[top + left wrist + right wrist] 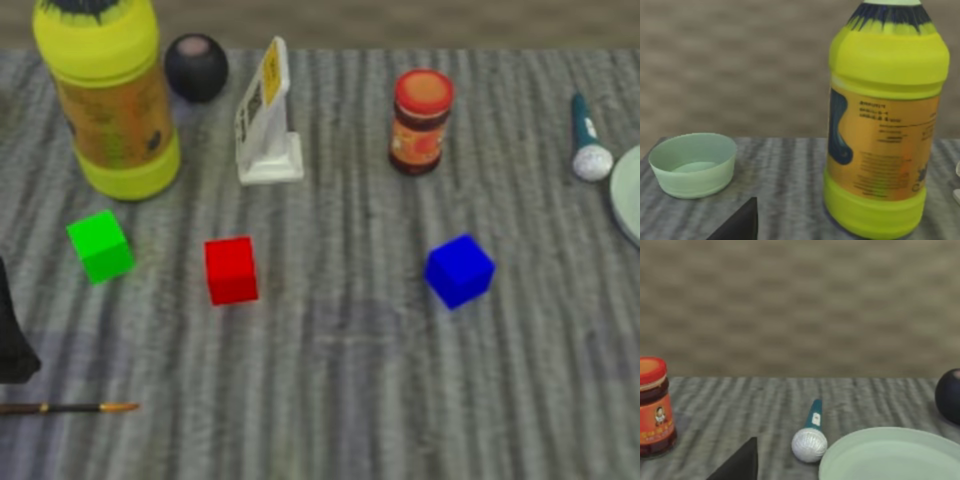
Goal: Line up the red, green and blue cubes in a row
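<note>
red cube [231, 270], plain, bright

Grey ribbed table [350, 400]. Along the far edge: yellow bottle [108, 95], dark ball [196, 66], white card stand [266, 115], red-lidded jar [420, 120], microphone [588, 140]. Mid-table: green cube [100, 245], red cube [231, 270], blue cube [459, 270]. Paintbrush [70, 407] by the near-left corner.

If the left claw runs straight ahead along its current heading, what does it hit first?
Probably the big yellow bottle: it stands close ahead in the left wrist view, though slightly off centre. The pale green bowl sits off to the other side. Dead centre may pass between them; depth is unclear.
</note>
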Robot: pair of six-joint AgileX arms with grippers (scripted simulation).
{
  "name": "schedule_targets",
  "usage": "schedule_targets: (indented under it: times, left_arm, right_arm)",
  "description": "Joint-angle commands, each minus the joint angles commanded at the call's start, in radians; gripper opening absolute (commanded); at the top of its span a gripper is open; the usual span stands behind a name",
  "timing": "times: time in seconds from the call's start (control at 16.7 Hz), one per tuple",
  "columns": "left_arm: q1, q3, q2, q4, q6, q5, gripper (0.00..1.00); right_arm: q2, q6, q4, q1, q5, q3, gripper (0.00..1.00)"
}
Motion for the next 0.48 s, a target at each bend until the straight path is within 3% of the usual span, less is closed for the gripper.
schedule_targets:
  times: [0.24,0.48]
  left_arm:
    - [-0.008,0.030,0.030,-0.021,-0.011,0.000,1.00]
    - [-0.053,0.208,0.218,-0.135,-0.071,0.000,1.00]
  right_arm:
    - [0.000,0.000,0.000,0.000,0.000,0.000,1.00]
    - [0.000,0.000,0.000,0.000,0.000,0.000,1.00]
